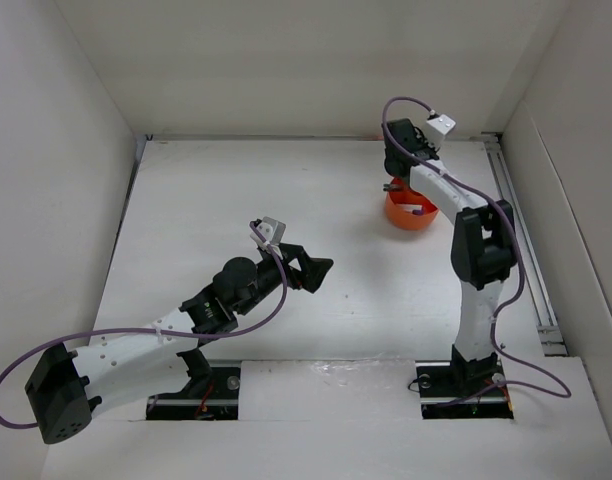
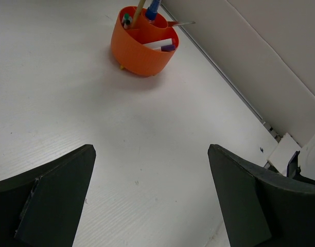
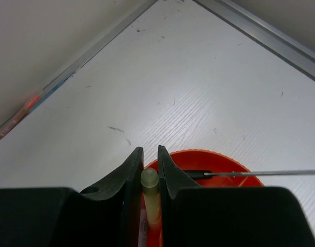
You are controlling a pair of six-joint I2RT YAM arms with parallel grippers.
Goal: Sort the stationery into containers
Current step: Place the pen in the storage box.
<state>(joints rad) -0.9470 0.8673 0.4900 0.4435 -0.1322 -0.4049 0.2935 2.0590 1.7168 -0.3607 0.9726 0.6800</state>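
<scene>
Right hand (image 3: pixel 149 153): clenched on a pale yellow pen (image 3: pixel 150 179), pinched just below its rounded tip. The pen stands upright between the two fingers, and its shaft stays visible in the gap between them. The hand hangs directly over the orange holder (image 3: pixel 234 157), whose rim shows just beneath the fingers.

Orange holder: sits on the far right part of the white surface (image 1: pixel 286 190), close to the back wall and the metal rail (image 1: pixel 521 230) along the right side. The right arm reaches over it from the near edge.

Contents seen from the left wrist: a white pen (image 2: pixel 158 45) with a purple end lying in an outer compartment; a blue-capped bottle (image 2: pixel 153 9) in the inner ring; a thin dark pen (image 2: pixel 180 23) leaning out over the rim; dark and green tips in the left outer compartment, too small to name.

Left hand (image 2: pixel 151 152): released, jaws spread wide, nothing between them. It is poised above bare surface mid-table, well apart from the holder and pointed toward it.
</scene>
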